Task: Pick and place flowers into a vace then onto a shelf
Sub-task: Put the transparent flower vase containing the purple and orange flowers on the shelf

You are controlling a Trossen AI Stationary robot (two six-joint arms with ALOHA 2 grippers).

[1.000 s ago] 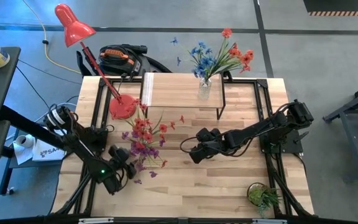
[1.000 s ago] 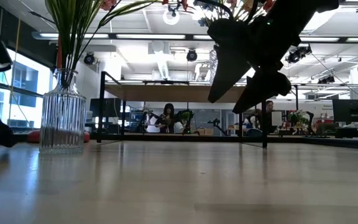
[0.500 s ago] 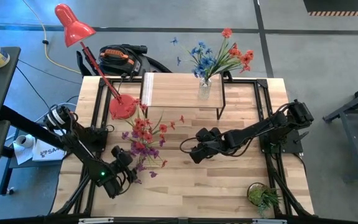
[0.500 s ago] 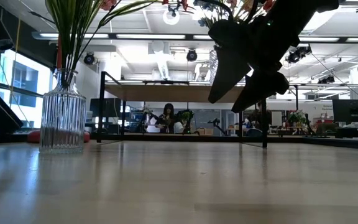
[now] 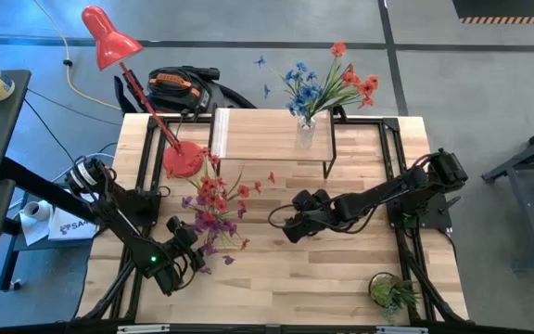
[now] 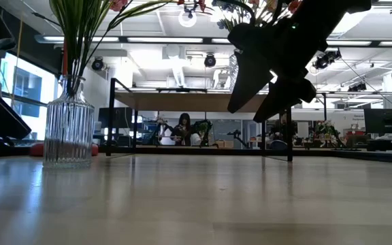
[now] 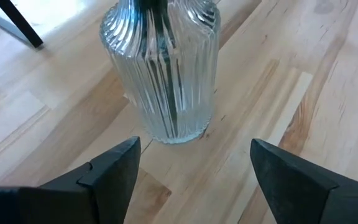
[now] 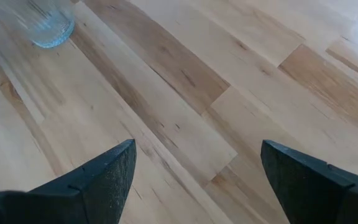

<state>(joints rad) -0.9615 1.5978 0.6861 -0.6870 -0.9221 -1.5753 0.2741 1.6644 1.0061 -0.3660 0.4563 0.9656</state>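
The left claw (image 5: 191, 249) has been drawn back, wide open and empty, from the ribbed vase (image 7: 160, 68) of flowers (image 5: 213, 202) on the tabletop (image 5: 276, 278), leaving the shelf (image 5: 267, 134) placement outstanding.

Left arm reaches in from left side, low over bench, left gripper (image 7: 191, 165) with fingers (image 7: 114, 168) spread wide, nothing between them. Right arm stretched from right side toward middle, elbow bent, right gripper (image 8: 197, 171) hovering above bench, fingers (image 8: 303, 177) also wide apart, empty.
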